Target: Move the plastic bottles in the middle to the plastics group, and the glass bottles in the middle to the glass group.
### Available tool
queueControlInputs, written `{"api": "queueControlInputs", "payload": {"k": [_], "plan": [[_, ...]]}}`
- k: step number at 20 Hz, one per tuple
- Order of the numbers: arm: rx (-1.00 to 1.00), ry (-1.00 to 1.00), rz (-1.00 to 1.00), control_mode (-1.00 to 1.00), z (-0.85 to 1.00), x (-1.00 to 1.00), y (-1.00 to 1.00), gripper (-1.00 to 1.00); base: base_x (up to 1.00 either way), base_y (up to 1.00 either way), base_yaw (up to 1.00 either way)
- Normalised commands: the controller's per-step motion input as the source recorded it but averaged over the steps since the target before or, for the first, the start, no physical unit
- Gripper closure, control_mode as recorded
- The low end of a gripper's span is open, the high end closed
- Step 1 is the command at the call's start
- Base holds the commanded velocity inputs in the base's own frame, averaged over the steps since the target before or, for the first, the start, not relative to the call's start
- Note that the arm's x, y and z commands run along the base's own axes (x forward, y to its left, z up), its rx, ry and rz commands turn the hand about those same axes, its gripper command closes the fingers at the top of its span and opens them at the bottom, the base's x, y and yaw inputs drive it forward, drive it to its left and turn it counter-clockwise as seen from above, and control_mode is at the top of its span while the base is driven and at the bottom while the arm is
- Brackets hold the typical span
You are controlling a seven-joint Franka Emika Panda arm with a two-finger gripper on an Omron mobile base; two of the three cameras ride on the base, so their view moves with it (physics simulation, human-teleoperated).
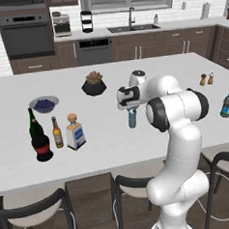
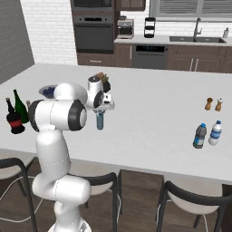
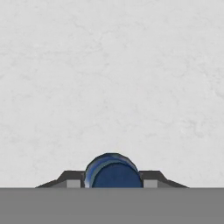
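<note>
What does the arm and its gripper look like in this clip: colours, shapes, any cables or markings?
The arm is glossy white, built of rounded tubular segments with dark grey rings at the joints. The gripper has a white hand and two small dark fingers. No markings are legible; thin white cables trail near the base.

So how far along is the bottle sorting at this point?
Done: the square bottle and the dark red-labelled bottle stand by the green bottle and amber bottle, so glass looks sorted. In hand: the gripper is shut on the small water bottle, its cap between the fingers. Left: carrying it to the water-bottle pair.
</note>
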Motion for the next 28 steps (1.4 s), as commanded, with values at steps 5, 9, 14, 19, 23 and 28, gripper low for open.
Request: {"api": "queueControlInputs", "payload": {"k": [5, 9, 14, 19, 23, 28], "plan": [[0.0, -0.02, -0.01, -1.0, 0.11, -0.38, -0.04, 1.0, 0.0, 0.0, 0.0], [0.0, -0.09, -0.09, -1.0, 0.33, -0.96, -0.39, 1.0, 0.0, 0.0, 0.0], [0.0, -0.09, -0.18, -1.0, 0.35, -0.82, -0.83, 1.0, 0.0, 0.0, 0.0], [0.0, -0.04, -0.24, -1.0, 0.2, -0.54, -1.0, 1.0, 0.0, 0.0, 0.0], [0.0, -0.01, -0.28, -1.0, 0.19, -0.37, -1.0, 1.0, 0.0, 0.0, 0.0], [0.0, 0.0, -0.29, -1.0, 0.24, -0.28, -1.0, 1.0, 0.0, 0.0, 0.0]]}}
